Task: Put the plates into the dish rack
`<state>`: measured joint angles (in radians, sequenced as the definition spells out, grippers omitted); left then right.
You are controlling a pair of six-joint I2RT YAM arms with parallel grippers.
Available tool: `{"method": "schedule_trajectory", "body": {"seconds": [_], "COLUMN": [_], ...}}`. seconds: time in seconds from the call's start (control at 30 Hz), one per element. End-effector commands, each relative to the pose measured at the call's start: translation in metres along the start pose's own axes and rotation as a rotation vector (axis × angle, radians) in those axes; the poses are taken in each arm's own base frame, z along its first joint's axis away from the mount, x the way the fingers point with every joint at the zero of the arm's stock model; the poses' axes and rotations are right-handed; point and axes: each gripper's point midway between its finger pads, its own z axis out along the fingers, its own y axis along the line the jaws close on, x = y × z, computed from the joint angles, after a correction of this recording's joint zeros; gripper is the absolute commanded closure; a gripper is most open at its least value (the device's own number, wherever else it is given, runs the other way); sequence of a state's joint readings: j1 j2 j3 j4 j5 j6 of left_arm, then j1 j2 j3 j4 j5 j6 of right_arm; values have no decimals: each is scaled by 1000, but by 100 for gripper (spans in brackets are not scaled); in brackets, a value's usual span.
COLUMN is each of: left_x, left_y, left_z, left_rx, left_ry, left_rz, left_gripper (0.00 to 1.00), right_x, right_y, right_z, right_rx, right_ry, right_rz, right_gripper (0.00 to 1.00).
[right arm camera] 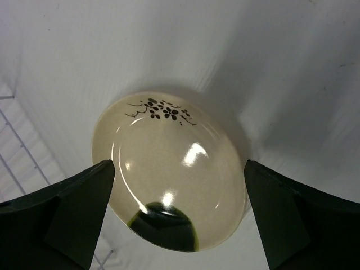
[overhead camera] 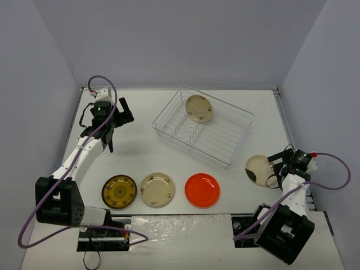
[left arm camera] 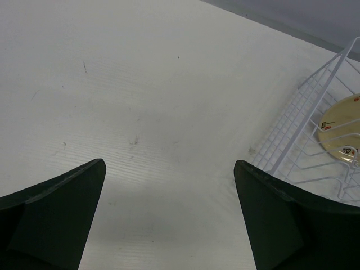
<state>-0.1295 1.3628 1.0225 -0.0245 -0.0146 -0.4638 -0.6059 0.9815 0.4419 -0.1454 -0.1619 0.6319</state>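
The wire dish rack (overhead camera: 225,140) stands at the back centre, with one cream plate (overhead camera: 198,108) leaning upright among its prongs. A dark brown plate with a yellow pattern (overhead camera: 119,191), a cream plate (overhead camera: 157,189) and an orange-red plate (overhead camera: 202,189) lie in a row near the front. A cream plate with a dark patch (overhead camera: 257,169) (right arm camera: 169,146) lies at the right. My right gripper (overhead camera: 272,170) (right arm camera: 180,164) is open just above it, a finger on either side. My left gripper (overhead camera: 118,121) (left arm camera: 170,164) hangs open and empty over bare table, left of the rack (left arm camera: 304,135).
Grey walls close the table in on the left, back and right. Rack wires (right arm camera: 17,146) show at the left edge of the right wrist view. The racked plate (left arm camera: 342,130) shows at the right of the left wrist view.
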Motion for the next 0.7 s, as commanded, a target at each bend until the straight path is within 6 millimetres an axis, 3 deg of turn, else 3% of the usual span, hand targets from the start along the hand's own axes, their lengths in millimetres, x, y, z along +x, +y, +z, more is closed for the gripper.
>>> {"method": "schedule_trajectory", "body": {"seconds": [0.0, 0.33, 0.5, 0.67], "left_x": [-38, -37, -35, -33], "left_y": [-16, -20, -14, -9], "left_z": [-9, -4, -4, -3], "left_rx": [50, 65, 26, 4], "left_ry": [-91, -77, -61, -66], "left_rz": [-44, -48, -45, -59], "left_gripper": [3, 3, 3, 3], "right_x": [-6, -6, -6, -6], "right_y": [-2, -9, -10, -10], "right_z": [6, 12, 18, 20], "right_rx": [-17, -19, -32, -50], "right_ry": [-25, -64, -87, -97], "right_rz": [33, 87, 89, 83], "right_gripper": [3, 5, 17, 43]}}
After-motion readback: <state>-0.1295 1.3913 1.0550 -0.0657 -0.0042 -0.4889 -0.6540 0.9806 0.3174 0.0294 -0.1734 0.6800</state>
